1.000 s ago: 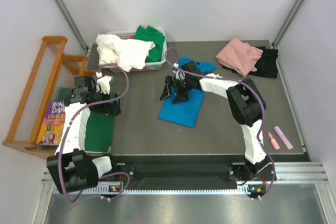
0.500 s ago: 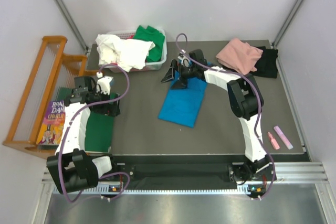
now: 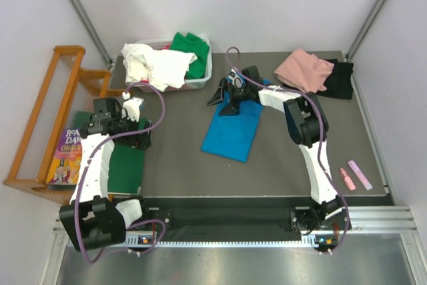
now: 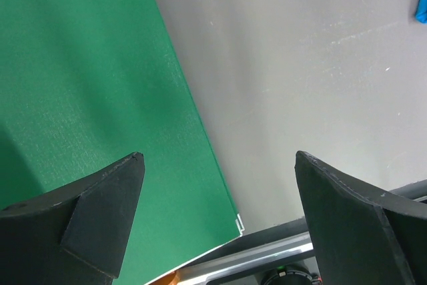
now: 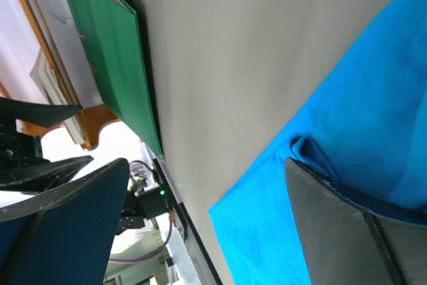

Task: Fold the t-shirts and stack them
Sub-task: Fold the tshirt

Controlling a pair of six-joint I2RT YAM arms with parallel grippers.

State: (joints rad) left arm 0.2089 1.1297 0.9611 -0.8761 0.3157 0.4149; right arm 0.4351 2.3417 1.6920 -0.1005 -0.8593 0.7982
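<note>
A bright blue t-shirt (image 3: 232, 131) lies folded in a rough rectangle mid-table; it also shows in the right wrist view (image 5: 353, 138). My right gripper (image 3: 223, 100) hovers at its far left corner, jaws wide open and empty (image 5: 207, 161); one finger (image 5: 353, 225) is over a small fold in the blue cloth. A pink t-shirt (image 3: 303, 71) lies on a black one (image 3: 341, 79) at the far right. White (image 3: 157, 65) and green (image 3: 190, 48) t-shirts fill a basket. My left gripper (image 3: 141, 135) is open and empty (image 4: 219, 158) over the green board's edge.
The flat dark green board (image 3: 127, 165) lies at the near left (image 4: 87, 98). The white basket (image 3: 200, 83) stands at the far left. A wooden rack (image 3: 47, 105) with a book (image 3: 67, 155) stands left of the table. Two pink markers (image 3: 353, 176) lie near right.
My right gripper has moved from over the middle of the blue t-shirt to its far left corner, and the cloth's far end now lies tucked in. The left arm barely moved.
</note>
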